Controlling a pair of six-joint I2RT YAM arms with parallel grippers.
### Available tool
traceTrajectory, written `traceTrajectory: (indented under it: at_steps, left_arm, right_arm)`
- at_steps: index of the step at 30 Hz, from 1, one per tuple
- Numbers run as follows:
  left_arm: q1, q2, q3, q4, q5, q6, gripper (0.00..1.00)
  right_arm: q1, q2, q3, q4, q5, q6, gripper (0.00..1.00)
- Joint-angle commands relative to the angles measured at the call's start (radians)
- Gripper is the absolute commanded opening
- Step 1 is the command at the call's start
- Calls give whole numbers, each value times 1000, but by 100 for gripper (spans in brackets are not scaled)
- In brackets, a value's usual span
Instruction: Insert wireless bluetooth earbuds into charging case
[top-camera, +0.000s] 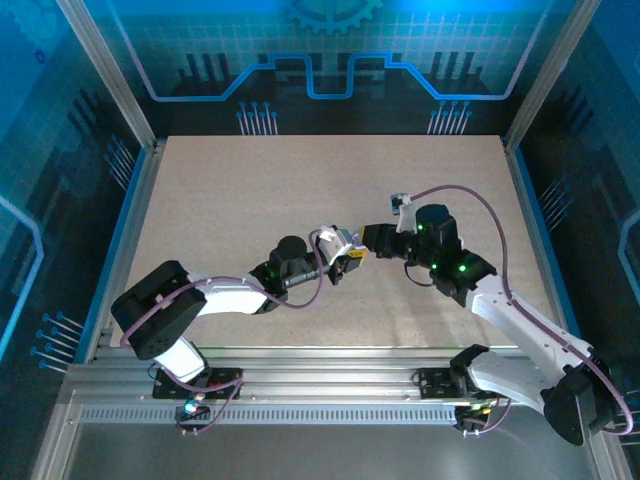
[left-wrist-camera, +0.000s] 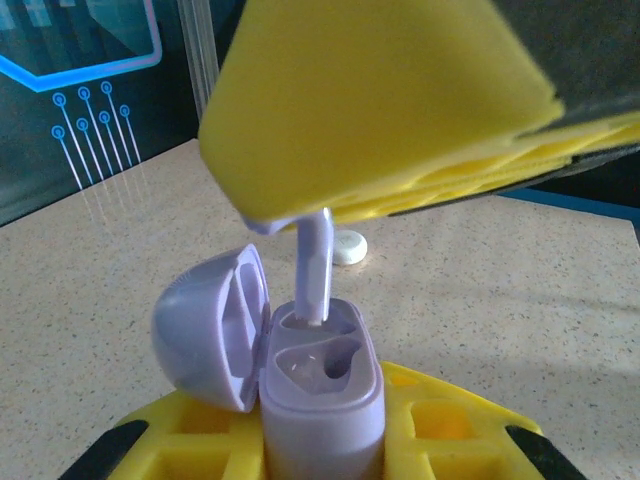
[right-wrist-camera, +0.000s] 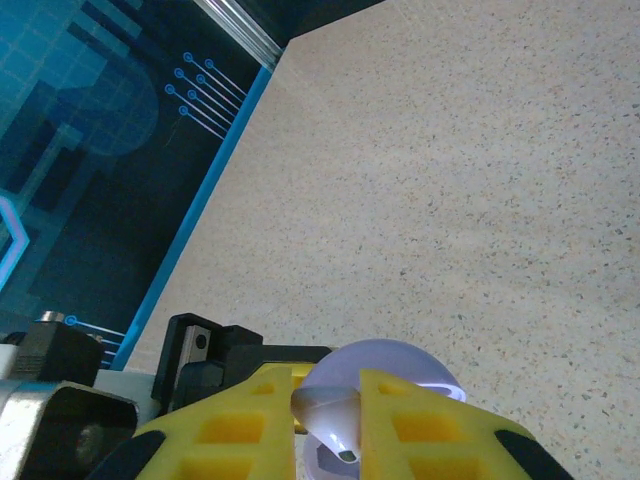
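My left gripper (left-wrist-camera: 320, 425) is shut on the lavender charging case (left-wrist-camera: 322, 385), which it holds upright with the domed lid (left-wrist-camera: 205, 325) swung open to the left. Over it my right gripper (right-wrist-camera: 328, 400) is shut on an earbud (right-wrist-camera: 342, 420). That earbud's pale stem (left-wrist-camera: 316, 262) points down, and its tip is just over the far socket of the case. The near socket (left-wrist-camera: 325, 365) shows bare. In the top view the left gripper (top-camera: 343, 258) and the right gripper (top-camera: 368, 243) meet tip to tip above mid-table. A small white earbud-like bit (left-wrist-camera: 349, 247) lies on the table beyond the case.
The speckled beige table (top-camera: 300, 190) spreads out on all sides of the two grippers. Metal posts and blue-lit panels (top-camera: 320, 60) wall in the back and sides. The arm bases are bolted to the rail (top-camera: 320, 385) at the near edge.
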Motion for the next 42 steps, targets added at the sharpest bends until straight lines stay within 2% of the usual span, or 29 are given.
traceTrajectory:
  at_steps: [1, 18, 42]
  left_arm:
    - [-8, -14, -10, 63, 27, -15, 18]
    - [-7, -17, -10, 81, 15, -30, 18]
    - [-8, -33, -18, 99, 24, -9, 18]
  right_arm:
    - [15, 6, -11, 41, -17, -20, 19]
    - [16, -37, -23, -59, 7, -67, 19]
    - [15, 19, -21, -66, -74, -61, 19]
